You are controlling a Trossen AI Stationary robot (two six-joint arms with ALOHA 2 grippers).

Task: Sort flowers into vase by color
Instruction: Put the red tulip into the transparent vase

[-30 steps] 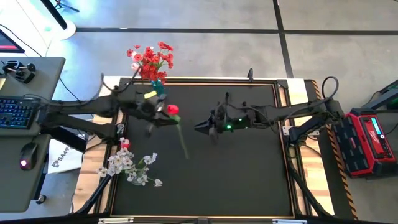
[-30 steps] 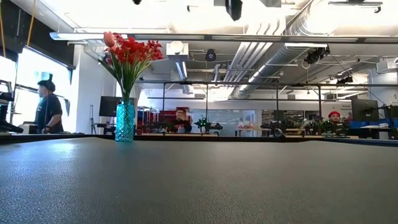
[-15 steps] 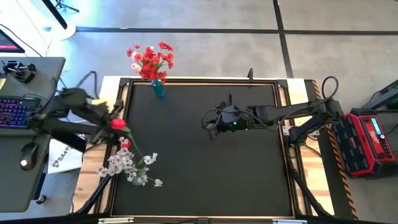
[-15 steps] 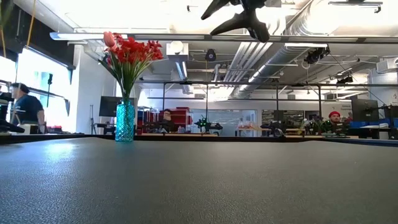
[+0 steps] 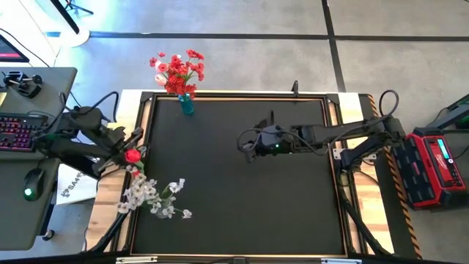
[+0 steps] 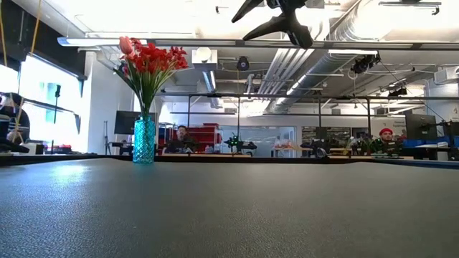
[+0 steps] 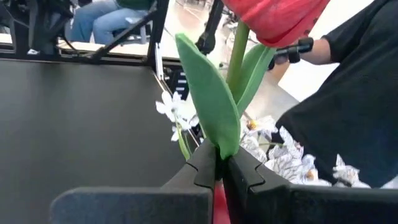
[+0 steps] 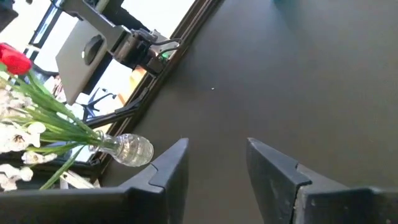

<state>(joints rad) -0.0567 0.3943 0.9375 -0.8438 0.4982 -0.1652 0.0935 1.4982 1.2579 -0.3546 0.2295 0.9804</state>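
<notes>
One red tulip-like bud [image 5: 133, 155] on a smooth green stem sits clamped in the left gripper [image 7: 219, 169] beside the table's left edge; the right gripper [image 8: 214, 163] hangs parted over bare matte tabletop [image 5: 278, 198].

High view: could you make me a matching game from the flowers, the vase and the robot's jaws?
1. red tulip
2. blue vase
3. white blossoms
4. right jaws

A. open, above the table's middle
B. at the far edge, holding red flowers
C. pinched in the left jaws
D. by the left edge, in a clear vase

Pairs: 1-C, 2-B, 3-D, 4-A
</notes>
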